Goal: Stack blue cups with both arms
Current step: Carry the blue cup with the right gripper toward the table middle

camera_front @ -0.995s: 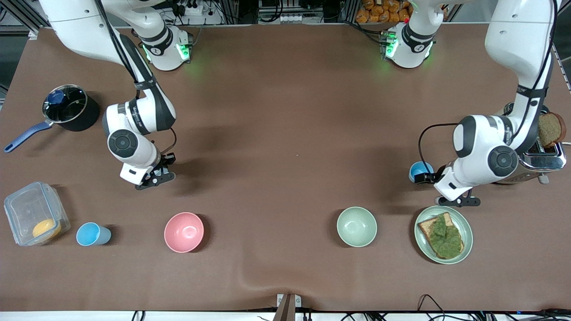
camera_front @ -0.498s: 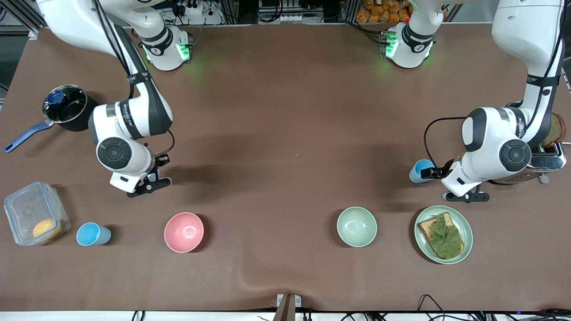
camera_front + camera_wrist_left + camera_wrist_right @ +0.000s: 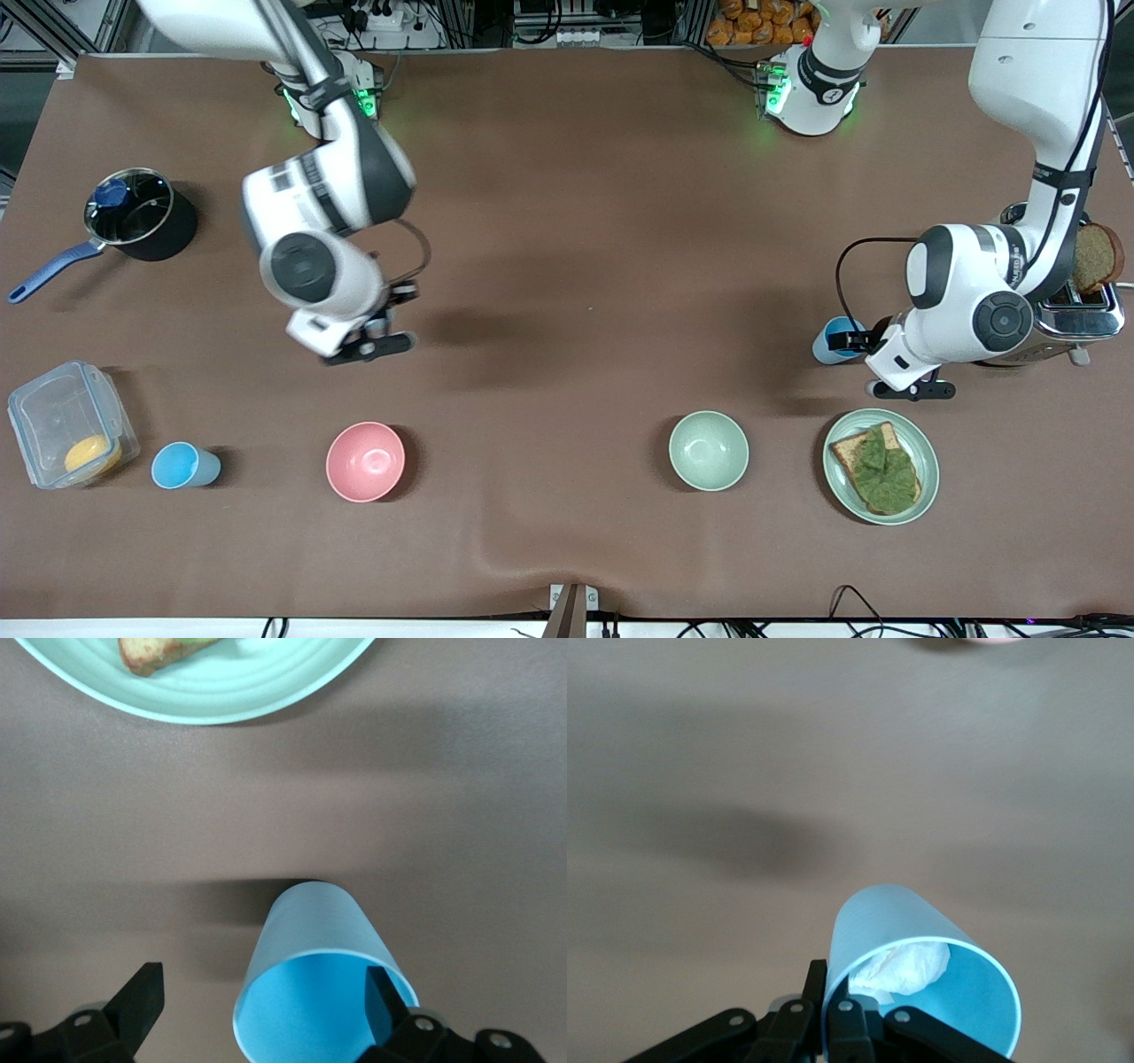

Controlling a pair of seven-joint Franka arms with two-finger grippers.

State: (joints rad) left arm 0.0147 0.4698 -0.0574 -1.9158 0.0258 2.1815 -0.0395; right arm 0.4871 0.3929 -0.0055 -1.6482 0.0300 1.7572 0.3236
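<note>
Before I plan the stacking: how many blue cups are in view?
3: a sky-blue cup beside the clear container; another cup at the left gripper, by the toaster; a paler cup pinched by the right gripper.

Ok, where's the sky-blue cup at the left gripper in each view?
Front view: sky-blue cup beside the toaster, farther than the green plate.
Left wrist view: at the open left gripper.
Right wrist view: absent; that paler cup differs.
Shared landmark: green plate.

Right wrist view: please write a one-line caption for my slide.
The right gripper pinches the rim of a pale blue cup, white wad inside, over the brown table.
</note>
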